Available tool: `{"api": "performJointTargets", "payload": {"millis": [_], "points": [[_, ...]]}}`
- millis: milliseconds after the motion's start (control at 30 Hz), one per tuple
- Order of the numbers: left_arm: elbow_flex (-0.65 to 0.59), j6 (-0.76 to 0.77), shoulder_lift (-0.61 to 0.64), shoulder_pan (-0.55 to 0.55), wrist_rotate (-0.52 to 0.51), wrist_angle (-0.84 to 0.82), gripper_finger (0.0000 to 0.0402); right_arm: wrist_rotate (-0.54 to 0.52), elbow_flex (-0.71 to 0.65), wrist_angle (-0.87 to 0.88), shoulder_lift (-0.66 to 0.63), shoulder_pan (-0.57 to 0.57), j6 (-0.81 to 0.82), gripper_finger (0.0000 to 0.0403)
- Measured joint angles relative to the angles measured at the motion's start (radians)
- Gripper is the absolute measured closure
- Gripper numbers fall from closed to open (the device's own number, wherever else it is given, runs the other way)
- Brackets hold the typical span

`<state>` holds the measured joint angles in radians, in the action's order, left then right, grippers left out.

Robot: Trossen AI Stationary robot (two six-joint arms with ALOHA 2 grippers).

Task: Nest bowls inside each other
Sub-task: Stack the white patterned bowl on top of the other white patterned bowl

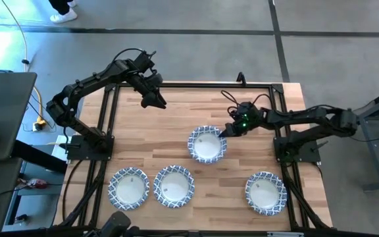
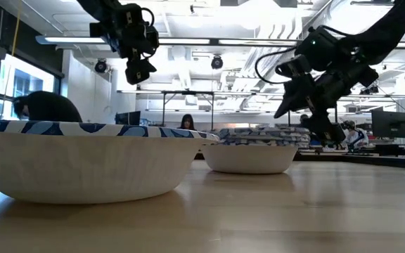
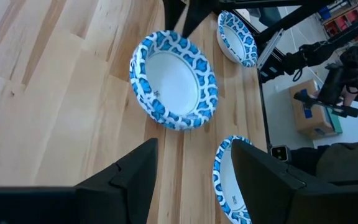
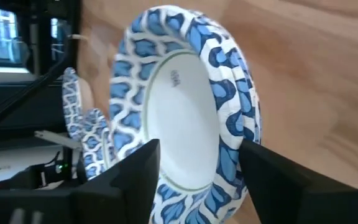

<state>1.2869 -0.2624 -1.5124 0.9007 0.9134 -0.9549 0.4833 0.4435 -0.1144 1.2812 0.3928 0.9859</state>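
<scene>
A stack of blue-and-white bowls stands on its base at the table's middle; it also shows in the low view and fills the right wrist view. Single bowls rest on their bases at the near left, the near middle and the near right. My right gripper is open, just above the stack's far right rim; its fingers stand apart with the rim between them. My left gripper is open and empty, raised over the far left of the table.
The dark frame rails run along the table's left and right sides. Bare wood lies between my left gripper and the stack. In the low view the nearest bowl fills the left foreground. People sit in the room behind.
</scene>
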Motion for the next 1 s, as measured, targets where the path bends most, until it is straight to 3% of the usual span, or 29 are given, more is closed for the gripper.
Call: {"api": "performJointTargets", "payload": {"millis": [267, 500, 700, 1000], "points": [[0.000, 0.001, 0.000, 0.000, 0.000, -0.029, 0.0209, 0.086, 0.000, 0.070, -0.021, 0.085, -0.069, 0.0174], [0.000, -0.001, 0.000, 0.000, 0.000, -0.025, 0.0209, 0.111, 0.000, 0.104, -0.170, 0.120, -0.070, 0.0175], [0.000, 0.001, 0.000, 0.000, 0.000, -0.017, 0.0209, 0.093, 0.000, 0.328, -0.276, 0.178, -0.131, 0.0171], [0.000, 0.025, 0.000, 0.000, -0.003, -0.016, 0.0209, 0.133, 0.000, 0.648, -0.303, 0.171, -0.261, 0.0171]]}}
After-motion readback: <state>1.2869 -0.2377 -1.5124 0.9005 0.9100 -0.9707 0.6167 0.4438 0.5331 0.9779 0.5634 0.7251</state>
